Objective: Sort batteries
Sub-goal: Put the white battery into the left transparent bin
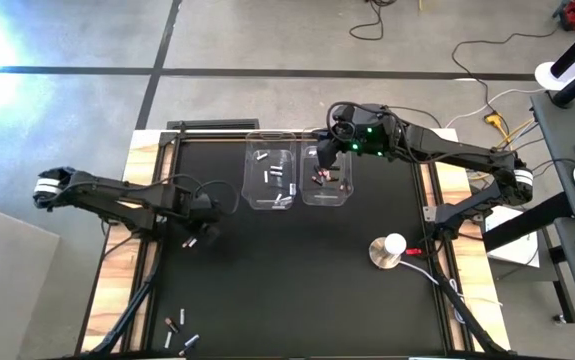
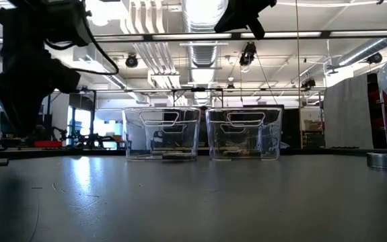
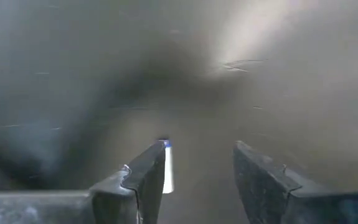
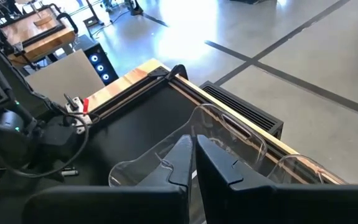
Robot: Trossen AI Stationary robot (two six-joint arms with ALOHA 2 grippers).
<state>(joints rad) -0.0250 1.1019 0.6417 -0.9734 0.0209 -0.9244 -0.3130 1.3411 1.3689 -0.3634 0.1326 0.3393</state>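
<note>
A silvery-white battery (image 3: 167, 168) with a blue end lies on the black mat (image 1: 297, 280). My left gripper (image 3: 200, 146) stands open above it, pointing down over the mat's left part (image 1: 199, 238). The battery shows between the fingers, close beside one of them; I see no touch. A few more batteries (image 1: 179, 332) lie near the mat's front left corner. My right gripper (image 1: 324, 152) hovers shut and empty above the right bin (image 1: 327, 178), which holds dark batteries. The left bin (image 1: 270, 178) holds silvery ones.
The two clear bins stand side by side at the mat's far middle (image 2: 203, 133). A round metal disc with a white top (image 1: 389, 250) and a small red piece (image 1: 414, 252) sit at the right. Wooden table edges (image 1: 117, 270) frame the mat.
</note>
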